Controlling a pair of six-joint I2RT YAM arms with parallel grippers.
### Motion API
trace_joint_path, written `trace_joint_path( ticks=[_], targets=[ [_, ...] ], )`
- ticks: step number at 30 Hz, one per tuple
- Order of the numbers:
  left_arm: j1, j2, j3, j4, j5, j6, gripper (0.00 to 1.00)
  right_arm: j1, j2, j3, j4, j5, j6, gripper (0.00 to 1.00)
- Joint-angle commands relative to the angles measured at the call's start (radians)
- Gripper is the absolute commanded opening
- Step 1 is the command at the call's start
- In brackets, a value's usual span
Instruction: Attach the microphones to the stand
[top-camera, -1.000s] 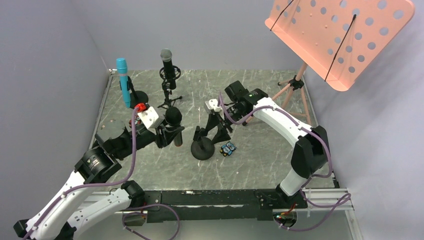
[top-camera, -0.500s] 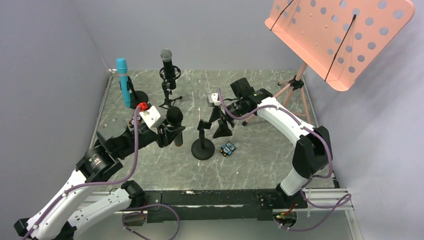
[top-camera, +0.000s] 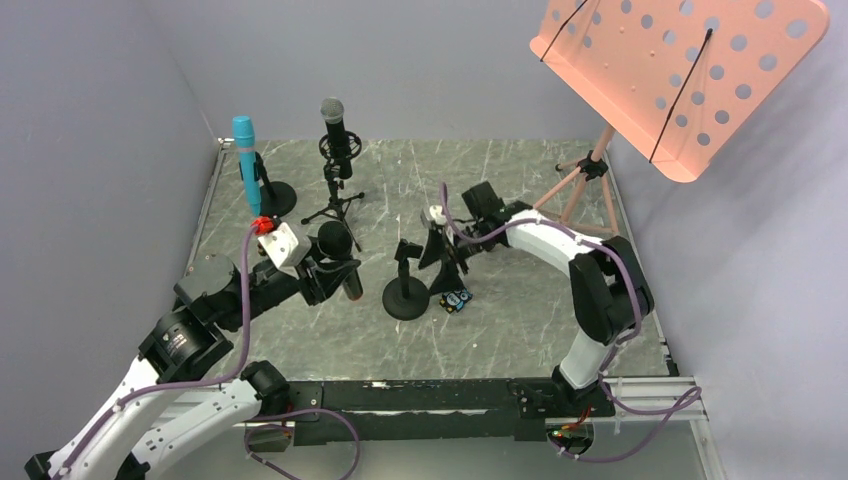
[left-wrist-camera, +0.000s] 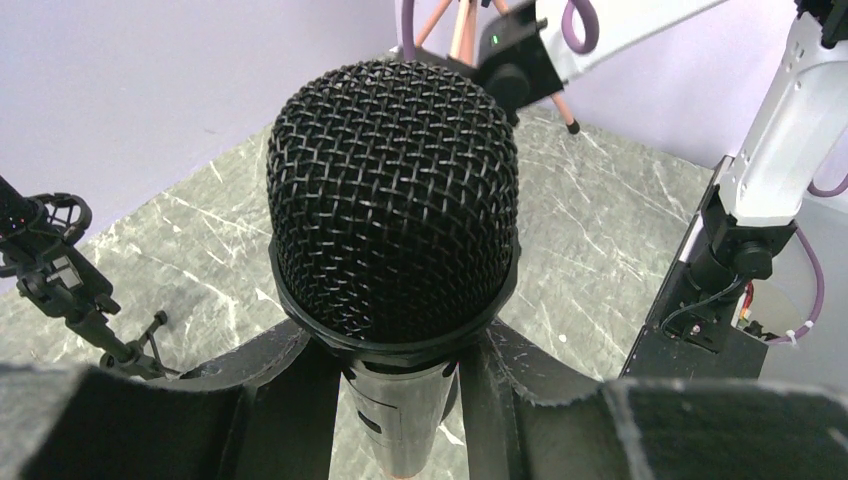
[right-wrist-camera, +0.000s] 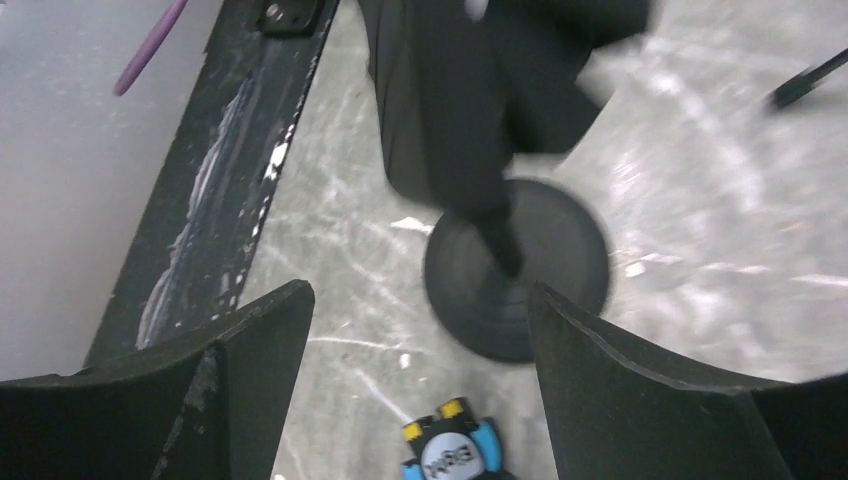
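Note:
My left gripper (top-camera: 335, 270) is shut on the all-black microphone (top-camera: 340, 262) and holds it upright just left of the empty stand. In the left wrist view its mesh head (left-wrist-camera: 393, 200) fills the frame and the fingers (left-wrist-camera: 280, 390) clamp the body below it. The empty stand (top-camera: 405, 290) has a round base and a clip on top. My right gripper (top-camera: 441, 268) is open and empty just right of that stand, above its base (right-wrist-camera: 517, 270). The light blue microphone (top-camera: 246, 165) and the black microphone with a silver mesh head (top-camera: 334, 120) stand in their stands at the back left.
A small blue owl figure (top-camera: 457, 298) lies right of the empty stand's base, and it shows between my right fingers in the right wrist view (right-wrist-camera: 450, 458). A pink music stand (top-camera: 680, 70) on a tripod (top-camera: 585, 185) is at the back right. Grey walls close three sides.
The empty stand went from tilted to upright. My right gripper moved down and nearer beside it, now open. My left gripper with the black microphone drew back slightly to the left.

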Motion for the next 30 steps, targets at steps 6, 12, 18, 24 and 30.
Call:
trace_joint_path(
  ticks=[6, 12, 18, 24, 30],
  targets=[
    [0.004, -0.055, -0.032, 0.046, -0.037, -0.058, 0.00, 0.008, -0.028, -0.416, 1.246, -0.102, 0.783, 0.87],
    [0.003, -0.063, -0.035, 0.046, -0.044, -0.077, 0.00, 0.015, 0.233, -0.467, 2.343, -0.099, 1.560, 0.87],
    [0.004, -0.071, -0.018, 0.017, -0.054, -0.088, 0.00, 0.078, 0.241, -0.455, 2.359, -0.098, 1.519, 0.82],
    [0.003, -0.082, -0.029, 0.020, -0.057, -0.093, 0.00, 0.079, 0.168, -0.504, 2.241, -0.046, 1.396, 0.68],
    [0.003, -0.077, -0.022, 0.021, -0.043, -0.097, 0.00, 0.080, 0.125, -0.545, 2.167, -0.051, 1.340, 0.37]
  ],
)
